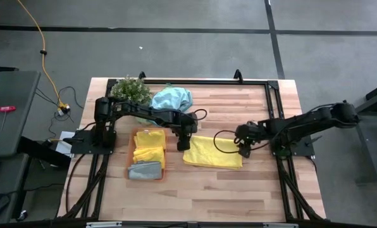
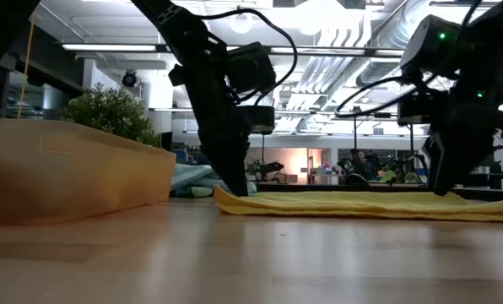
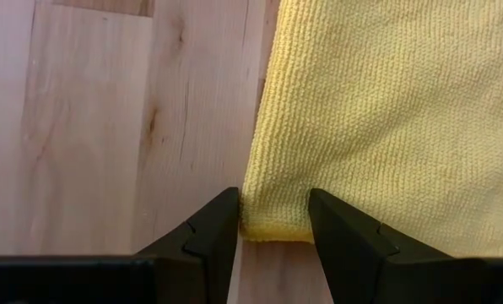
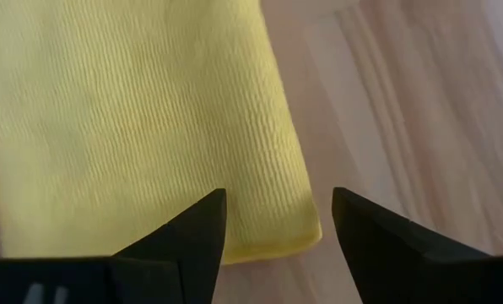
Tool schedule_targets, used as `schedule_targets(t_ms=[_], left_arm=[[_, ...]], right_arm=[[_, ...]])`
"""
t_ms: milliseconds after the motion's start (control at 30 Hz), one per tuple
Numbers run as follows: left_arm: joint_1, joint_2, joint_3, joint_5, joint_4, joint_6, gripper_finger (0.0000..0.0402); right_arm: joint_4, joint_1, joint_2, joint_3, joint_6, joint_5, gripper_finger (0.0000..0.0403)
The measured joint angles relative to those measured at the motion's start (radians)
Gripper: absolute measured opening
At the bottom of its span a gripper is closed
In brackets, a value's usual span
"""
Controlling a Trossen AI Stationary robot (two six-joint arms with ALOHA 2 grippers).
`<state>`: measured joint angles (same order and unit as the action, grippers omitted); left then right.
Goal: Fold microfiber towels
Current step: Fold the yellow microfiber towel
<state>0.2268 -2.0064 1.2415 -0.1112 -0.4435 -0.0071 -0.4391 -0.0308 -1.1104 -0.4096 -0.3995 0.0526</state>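
A bright yellow microfiber towel [image 1: 212, 153] lies flat on the table's middle as a low folded strip [image 2: 361, 204]. My left gripper [image 1: 183, 145] points steeply down at its left end. It is open, with a towel corner [image 3: 273, 221] between the fingers. My right gripper [image 1: 244, 152] is open at the towel's right end, its fingers on either side of a corner [image 4: 306, 232]. In the low view it stands close over the cloth [image 2: 441, 187]. A crumpled blue-teal towel [image 1: 171, 98] lies at the far side. My left gripper [image 3: 273, 203] comes from above, slanting, with its fingertips down at table level beside the yellow towel's left corner [image 3: 260, 215]. The corner lies flat on the wood between the open fingers. I cannot tell whether the fingers touch the cloth.
An orange tray [image 1: 133, 140] left of the towel holds two folded yellow towels [image 1: 150, 144] and a folded grey one [image 1: 144, 170]. A bushy green plant [image 1: 130, 90] stands at the far left. Bare wood lies along the table's near side [image 1: 207, 196].
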Motion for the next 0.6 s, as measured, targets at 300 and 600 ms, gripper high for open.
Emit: schedule_targets(t_ms=[300,600], left_arm=[[-0.002,0.000,-0.001,0.020,0.001,0.001,0.0138],[-0.002,0.000,-0.001,0.040,0.006,0.021,0.0121]], right_arm=[[0.086,0.000,-0.007,0.078,0.087,0.010,0.0208],[0.077,0.001,-0.009,0.078,0.008,0.036,0.0104]])
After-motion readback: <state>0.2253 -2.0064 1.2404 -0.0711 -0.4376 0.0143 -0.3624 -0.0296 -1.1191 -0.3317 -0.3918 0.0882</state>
